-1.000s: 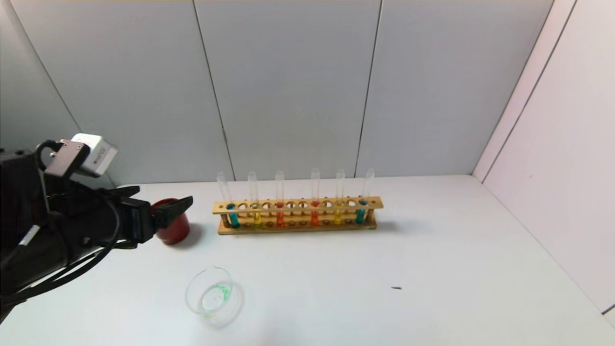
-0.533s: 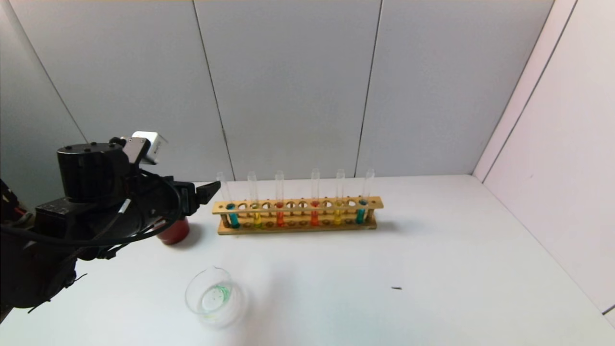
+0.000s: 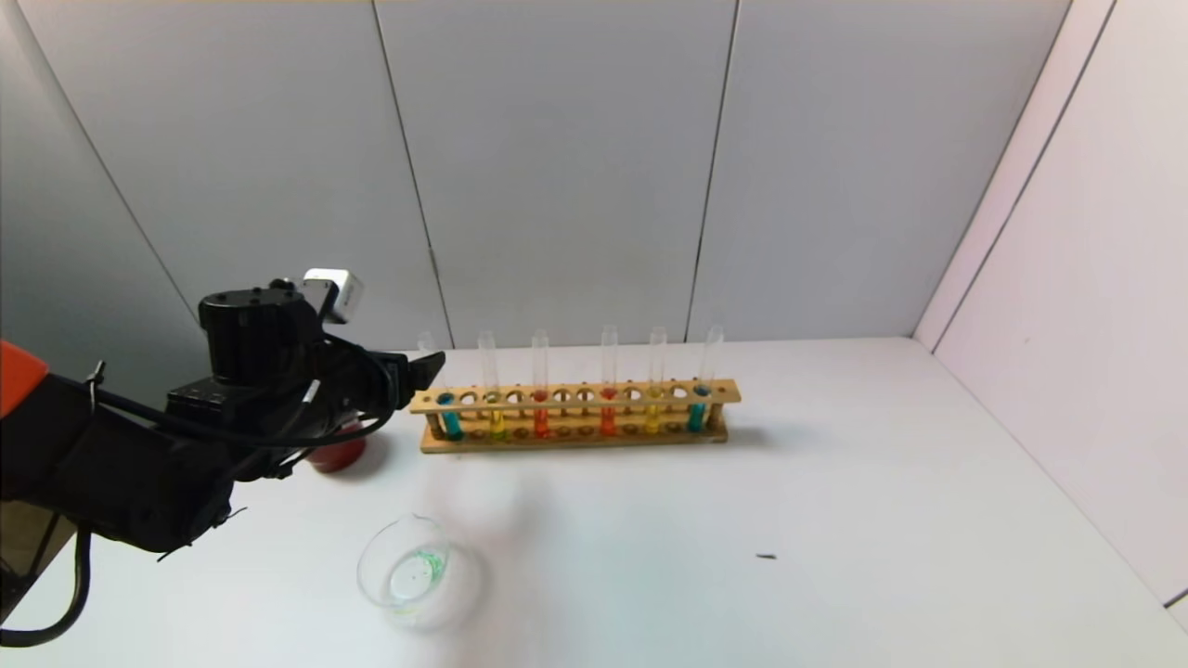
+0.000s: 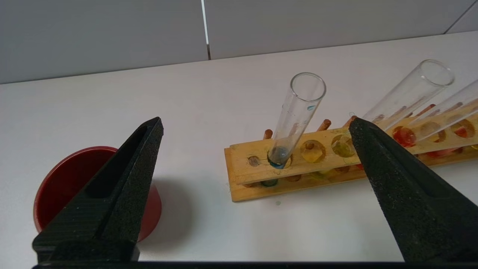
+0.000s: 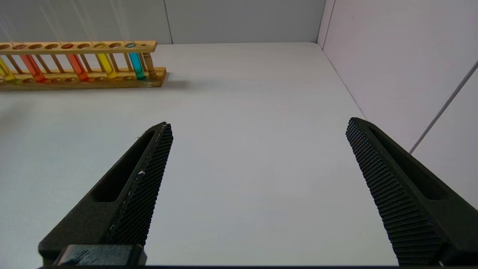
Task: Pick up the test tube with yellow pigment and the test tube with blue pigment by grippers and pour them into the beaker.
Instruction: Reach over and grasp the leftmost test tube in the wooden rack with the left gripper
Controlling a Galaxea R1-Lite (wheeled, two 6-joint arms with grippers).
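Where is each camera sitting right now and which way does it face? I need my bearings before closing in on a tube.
Head view: high on the torso, facing forward and down at the table, wooden rack, beaker; the left arm shows, its left gripper at the rack's left end.
Left wrist view: behind the open jaws, facing the rack's end tube and the red cup.
Right wrist view: behind the right gripper, jaws open, over bare table, facing the rack's right end.
All three share the rack.

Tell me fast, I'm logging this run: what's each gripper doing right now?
Left gripper: open, empty, near the rack's left end.
Right gripper: open, empty, over the bare table.
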